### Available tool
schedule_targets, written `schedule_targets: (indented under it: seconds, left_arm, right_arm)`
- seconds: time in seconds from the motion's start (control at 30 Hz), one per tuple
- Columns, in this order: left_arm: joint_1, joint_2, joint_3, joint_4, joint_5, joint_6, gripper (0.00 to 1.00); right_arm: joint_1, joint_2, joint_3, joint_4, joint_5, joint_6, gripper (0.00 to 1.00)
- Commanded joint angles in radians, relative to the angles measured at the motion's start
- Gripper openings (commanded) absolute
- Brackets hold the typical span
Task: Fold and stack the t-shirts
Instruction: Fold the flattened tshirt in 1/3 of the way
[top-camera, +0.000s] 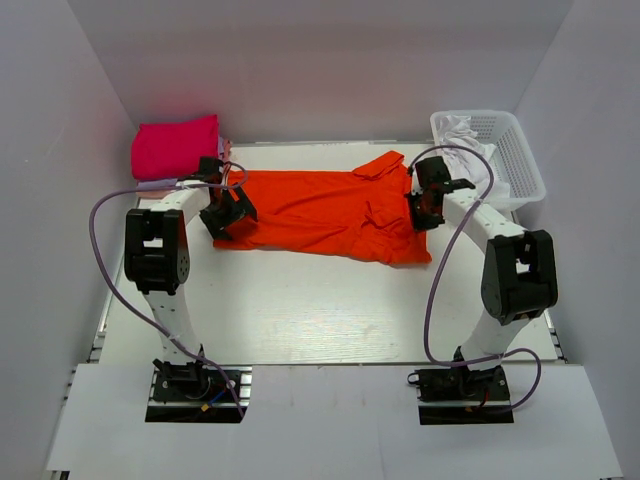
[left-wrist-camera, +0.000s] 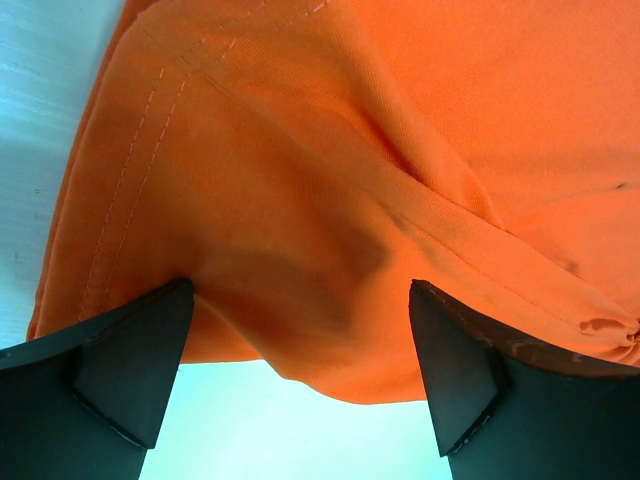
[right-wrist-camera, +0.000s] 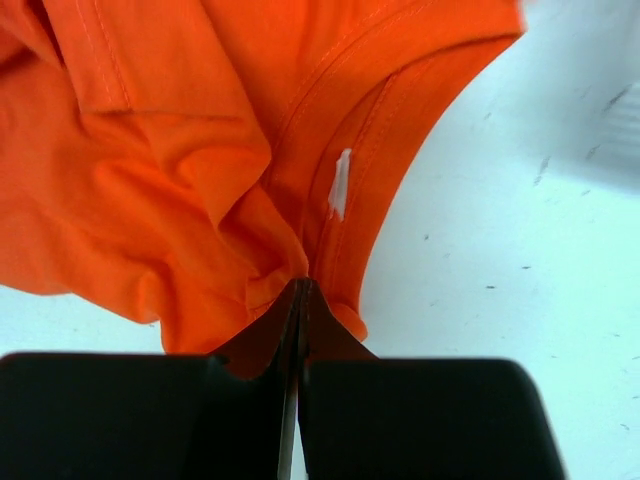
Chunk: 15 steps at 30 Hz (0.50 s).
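The orange-red t-shirt (top-camera: 320, 210) lies spread across the middle of the table, its neck end to the right. My left gripper (top-camera: 228, 215) stands open at the shirt's left edge. In the left wrist view its gripper (left-wrist-camera: 300, 290) has a lobe of the hem (left-wrist-camera: 350, 150) sagging between the wide-apart fingers. My right gripper (top-camera: 420, 210) is shut on the shirt's neck end. In the right wrist view the collar (right-wrist-camera: 380, 130) with its white label (right-wrist-camera: 341, 185) bunches into the gripper's (right-wrist-camera: 302, 285) closed tips. A folded magenta-pink t-shirt (top-camera: 175, 147) sits at the back left.
A white mesh basket (top-camera: 520, 160) holding pale cloth (top-camera: 462, 128) stands at the back right. A pale strip of cloth (top-camera: 152, 184) shows under the magenta shirt. White walls enclose the table on three sides. Purple cables loop beside both arms.
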Motion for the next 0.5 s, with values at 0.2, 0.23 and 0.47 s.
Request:
schedule_targets:
  seconds: [0.2,0.23,0.47]
  left_arm:
    - [0.005,-0.010,-0.059,-0.071,-0.107,0.022,1.00]
    - [0.014,-0.010,-0.068,-0.071,-0.107,0.022,1.00]
    - [0.024,-0.010,-0.098,-0.080,-0.107,0.022,1.00]
  right_arm:
    - [-0.059,0.040,0.055,-0.030,0.113,0.008,0.00]
    - [-0.067,0.043,0.049,-0.019,0.104,0.019,0.00]
    - [-0.079,0.097,-0.002,0.059,0.113,0.025,0.00]
